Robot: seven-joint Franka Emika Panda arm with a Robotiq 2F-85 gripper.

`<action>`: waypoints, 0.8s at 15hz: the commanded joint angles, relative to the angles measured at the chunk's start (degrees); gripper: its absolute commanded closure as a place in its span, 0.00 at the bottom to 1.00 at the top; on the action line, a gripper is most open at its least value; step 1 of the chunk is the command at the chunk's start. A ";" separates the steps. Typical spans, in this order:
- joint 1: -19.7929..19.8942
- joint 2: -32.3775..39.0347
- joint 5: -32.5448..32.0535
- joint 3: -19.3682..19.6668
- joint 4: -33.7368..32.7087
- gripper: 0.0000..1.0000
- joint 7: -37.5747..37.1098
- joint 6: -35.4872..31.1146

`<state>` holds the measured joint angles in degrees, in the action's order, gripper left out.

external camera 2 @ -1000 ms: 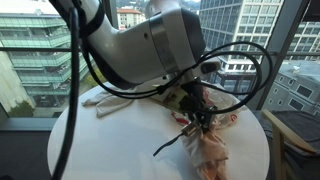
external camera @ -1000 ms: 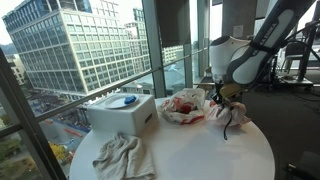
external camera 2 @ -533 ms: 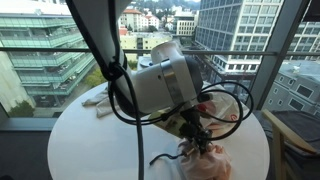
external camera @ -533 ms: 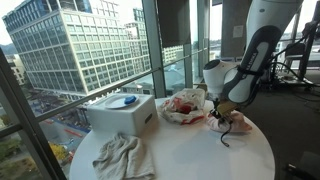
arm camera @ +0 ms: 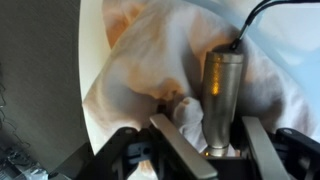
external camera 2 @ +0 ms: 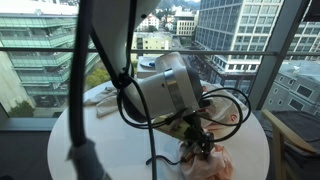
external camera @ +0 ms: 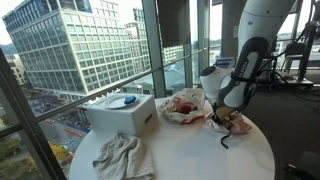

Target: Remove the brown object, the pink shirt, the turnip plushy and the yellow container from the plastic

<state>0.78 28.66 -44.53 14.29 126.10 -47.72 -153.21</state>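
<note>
Round white table [external camera: 190, 150] by tall windows: the pink shirt [external camera: 236, 122] lies right of the plastic [external camera: 182, 106]. The gripper [arm camera: 215, 140] presses onto it, its grip unclear. The next move probably calls for releasing and lifting clear.

On the round white table [external camera: 190, 152] a white box [external camera: 120, 115] with a blue piece [external camera: 128, 101] on top stands near a crumpled pale cloth [external camera: 122, 157], with tall buildings [external camera: 70, 45] behind the glass.
</note>
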 commanded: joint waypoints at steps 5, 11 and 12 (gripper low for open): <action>-4.82 -15.07 -9.69 -0.07 1.15 0.00 1.18 9.10; -2.55 -11.02 3.06 -6.67 -7.33 0.00 5.27 4.47; -2.32 -9.10 6.79 -7.56 -9.46 0.00 6.59 4.10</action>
<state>-3.05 14.55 -44.70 9.24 122.73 -44.55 -147.28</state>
